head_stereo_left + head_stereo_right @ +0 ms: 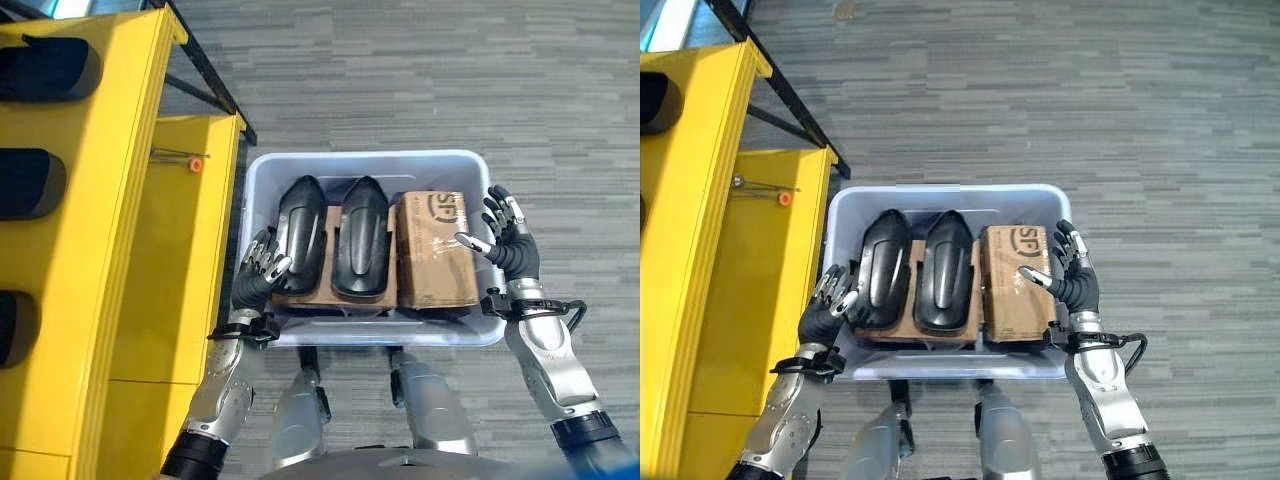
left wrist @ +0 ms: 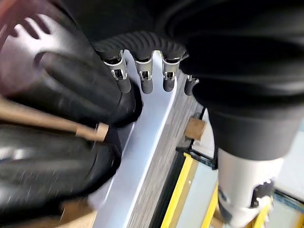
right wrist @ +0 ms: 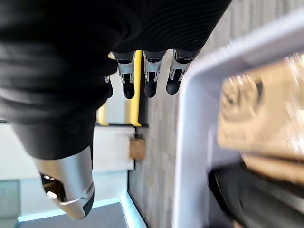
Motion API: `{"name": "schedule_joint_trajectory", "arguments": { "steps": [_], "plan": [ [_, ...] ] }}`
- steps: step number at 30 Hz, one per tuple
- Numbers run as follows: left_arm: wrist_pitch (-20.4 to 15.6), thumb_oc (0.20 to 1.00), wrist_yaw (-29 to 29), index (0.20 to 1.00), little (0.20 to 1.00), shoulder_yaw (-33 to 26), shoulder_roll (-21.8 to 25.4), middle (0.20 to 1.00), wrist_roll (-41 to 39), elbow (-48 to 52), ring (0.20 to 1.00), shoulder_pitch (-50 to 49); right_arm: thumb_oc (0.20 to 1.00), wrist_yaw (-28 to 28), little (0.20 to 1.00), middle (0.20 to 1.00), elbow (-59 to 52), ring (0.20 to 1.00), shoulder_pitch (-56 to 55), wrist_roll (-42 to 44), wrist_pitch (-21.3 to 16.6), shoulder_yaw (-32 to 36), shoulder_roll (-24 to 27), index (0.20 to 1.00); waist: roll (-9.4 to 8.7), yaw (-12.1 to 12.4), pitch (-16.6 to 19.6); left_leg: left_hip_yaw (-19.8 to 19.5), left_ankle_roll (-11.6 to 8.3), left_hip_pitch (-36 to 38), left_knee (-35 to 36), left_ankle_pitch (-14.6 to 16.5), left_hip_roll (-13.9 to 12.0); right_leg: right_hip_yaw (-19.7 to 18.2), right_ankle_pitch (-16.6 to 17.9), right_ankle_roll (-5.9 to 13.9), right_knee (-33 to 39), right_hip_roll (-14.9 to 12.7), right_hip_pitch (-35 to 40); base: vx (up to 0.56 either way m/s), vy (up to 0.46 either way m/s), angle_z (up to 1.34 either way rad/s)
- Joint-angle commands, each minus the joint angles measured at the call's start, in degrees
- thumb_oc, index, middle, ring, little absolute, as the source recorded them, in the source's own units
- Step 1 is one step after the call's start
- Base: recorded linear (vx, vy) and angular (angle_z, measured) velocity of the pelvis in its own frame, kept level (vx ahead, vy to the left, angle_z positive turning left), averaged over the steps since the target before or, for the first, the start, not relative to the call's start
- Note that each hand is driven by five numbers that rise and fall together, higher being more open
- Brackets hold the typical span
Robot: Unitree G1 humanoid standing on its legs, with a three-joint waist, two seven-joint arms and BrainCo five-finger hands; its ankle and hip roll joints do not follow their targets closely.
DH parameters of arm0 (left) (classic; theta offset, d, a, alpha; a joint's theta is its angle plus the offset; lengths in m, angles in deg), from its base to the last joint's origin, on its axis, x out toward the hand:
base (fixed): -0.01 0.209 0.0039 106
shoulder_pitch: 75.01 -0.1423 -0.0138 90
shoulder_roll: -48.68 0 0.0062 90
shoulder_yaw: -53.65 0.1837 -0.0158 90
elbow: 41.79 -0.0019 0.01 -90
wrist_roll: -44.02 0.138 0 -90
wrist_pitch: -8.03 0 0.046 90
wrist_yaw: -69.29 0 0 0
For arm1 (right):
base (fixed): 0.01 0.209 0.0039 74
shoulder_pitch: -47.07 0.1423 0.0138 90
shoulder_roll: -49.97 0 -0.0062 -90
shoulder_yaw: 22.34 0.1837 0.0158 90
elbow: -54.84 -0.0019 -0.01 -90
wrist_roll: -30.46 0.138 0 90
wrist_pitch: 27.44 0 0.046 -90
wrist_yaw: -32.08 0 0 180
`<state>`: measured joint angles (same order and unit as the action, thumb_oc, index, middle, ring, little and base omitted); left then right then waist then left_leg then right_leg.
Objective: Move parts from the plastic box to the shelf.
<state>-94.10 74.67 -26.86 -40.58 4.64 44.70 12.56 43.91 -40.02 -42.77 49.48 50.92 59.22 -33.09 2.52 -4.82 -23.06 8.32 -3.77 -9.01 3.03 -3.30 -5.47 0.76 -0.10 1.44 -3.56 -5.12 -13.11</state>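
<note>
Two black parts (image 1: 302, 232) and a cardboard box (image 1: 436, 250) lie in the plastic box (image 1: 366, 163) beside the yellow shelf (image 1: 95, 230). The left hand (image 1: 258, 272) touches the box's left edge with spread fingers; the right hand (image 1: 505, 243) is spread wide at the right edge. Cardboard beneath the parts is mostly hidden.

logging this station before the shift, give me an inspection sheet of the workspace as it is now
surface: grey striped carpet floor; the plastic box sits on it beside the yellow shelf.
job's things: two black parts lie side by side in the box on brown cardboard; more black parts sit in the shelf.
clutter: cardboard carton in the box's right end; small orange piece on the shelf's lower ledge.
hands: left hand open at the left part's near end; right hand open over the box's right rim, holding nothing.
cables: nothing seen.
surroundings: black frame bars behind the shelf.
</note>
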Motion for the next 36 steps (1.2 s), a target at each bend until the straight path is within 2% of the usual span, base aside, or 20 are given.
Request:
{"name": "schedule_joint_trajectory", "arguments": {
  "steps": [1, 10, 14, 22, 36],
  "plan": [
    [-3.62, 1.0, 1.3, 1.0, 1.0, -1.77, 2.04, 1.0, 0.08, 4.47, 1.0, -4.21, 1.0, 0.26, 1.0, 1.0, -2.13, 1.0, 2.35, 0.54, -2.56, -0.02, -1.06, 1.0, -3.66, 2.34, 4.91, -0.9, -1.89, -0.67, -7.49, 1.52, -4.66, -0.11, 5.9, 8.41, 1.92, -9.0, 0.31, 0.0, 0.076, 0.22],
    [-3.76, 1.0, 2.65, 1.0, 1.0, -0.05, 2.31, 1.0, 1.36, 5.83, 1.0, -1.13, 1.0, 0.88, 1.0, 1.0, -1.73, 1.0, 3.9, 1.08, -2.73, -1.93, -2.14, 1.0, -4.03, 1.52, 3.01, 0.63, -2.09, -2.59, -6.9, 1.14, -4.49, -1.54, 7.79, 9.09, 2.23, -9.01, -3.73, -0.03, 0.016, -0.03],
    [-4.59, 1.0, 4.73, 1.0, 1.0, 2.33, 2.17, 1.0, 2.36, 6.71, 1.0, 4.48, 1.0, 2.2, 1.0, 1.0, 1.66, 1.0, 7.97, 2.69, -2.64, -6.38, -4.11, 1.0, -3.65, 0.73, 1.24, 1.52, -2.28, -4.12, -6.6, 0.83, -4.0, -2.26, 8.83, 9.43, 2.22, -9.36, -6.29, -0.07, 0.026, -0.17],
    [-5.07, 1.0, 7.33, 1.0, 1.0, 5.06, 1.52, 1.0, 3.06, 5.73, 1.0, 9.67, 1.0, 5.03, 1.0, 1.0, 7.08, 1.0, 11.57, 2.27, -2.27, -9.21, -5.45, 1.0, -2.5, 0.05, -1.64, 1.6, -1.98, -8.01, -9.43, 1.86, -2.33, -2.86, 10.27, 9.72, 1.67, -10.57, -9.25, -0.03, 0.02, -0.02],
    [-5.5, 1.0, 8.34, 1.0, 1.0, 5.16, 1.84, 1.0, 3.07, 6.25, 1.0, 9.47, 1.0, 6.52, 1.0, 1.0, 7.51, 1.0, 9.49, 1.41, -2.76, -7.61, -4.95, 1.0, -2.16, -0.56, -3.49, 2.09, -2.06, -10.52, -10.8, 2.4, -1.99, -3.61, 10.43, 9.66, 0.85, -10.52, -11.74, -0.01, 0.003, -0.01]
  ]
}}
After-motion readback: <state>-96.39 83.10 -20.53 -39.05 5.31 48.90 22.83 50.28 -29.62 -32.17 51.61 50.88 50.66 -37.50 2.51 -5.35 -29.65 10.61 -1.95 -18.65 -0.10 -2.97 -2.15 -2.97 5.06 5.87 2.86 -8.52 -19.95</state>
